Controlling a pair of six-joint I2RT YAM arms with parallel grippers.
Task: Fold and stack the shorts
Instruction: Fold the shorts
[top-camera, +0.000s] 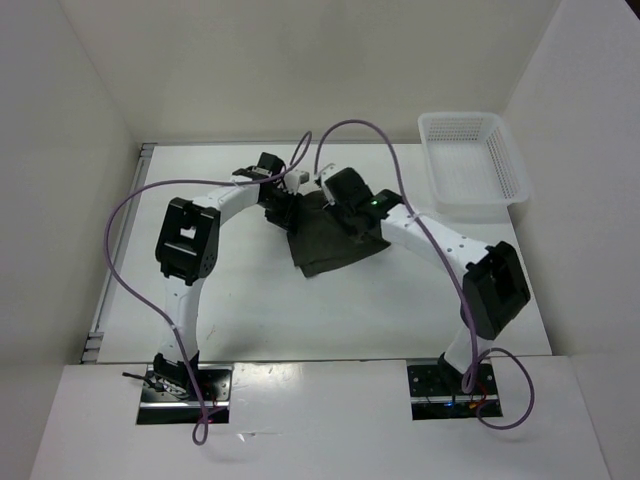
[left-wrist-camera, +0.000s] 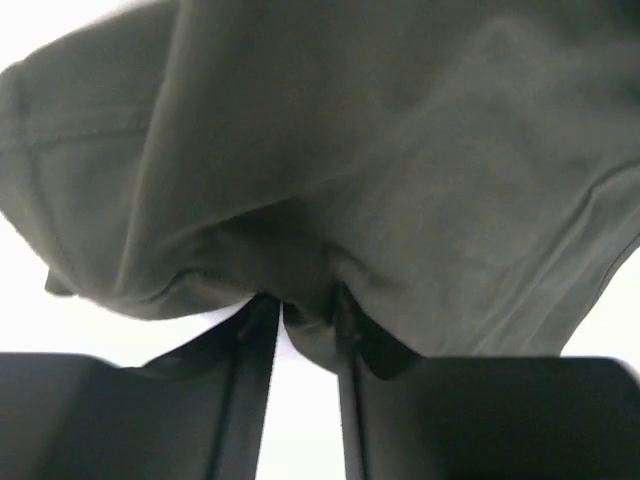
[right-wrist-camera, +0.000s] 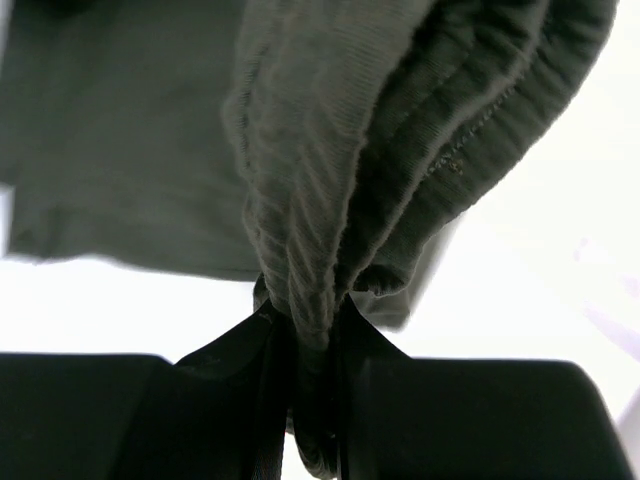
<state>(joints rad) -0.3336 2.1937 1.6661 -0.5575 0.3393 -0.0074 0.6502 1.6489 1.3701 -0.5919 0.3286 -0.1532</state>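
Observation:
The dark olive-green shorts (top-camera: 335, 240) lie bunched at the middle of the white table. My left gripper (top-camera: 280, 207) is at their left far edge. In the left wrist view it (left-wrist-camera: 303, 312) has a fold of the shorts (left-wrist-camera: 360, 150) between its narrowly spaced fingertips (left-wrist-camera: 258, 322). My right gripper (top-camera: 338, 205) is at the far right part of the shorts. In the right wrist view it (right-wrist-camera: 312, 318) is shut on a thick gathered bunch of the shorts (right-wrist-camera: 330, 150), with the hems hanging from the jaws.
A white mesh basket (top-camera: 473, 165) stands at the table's far right corner. White walls close in the table on the left, back and right. Purple cables loop over both arms above the shorts.

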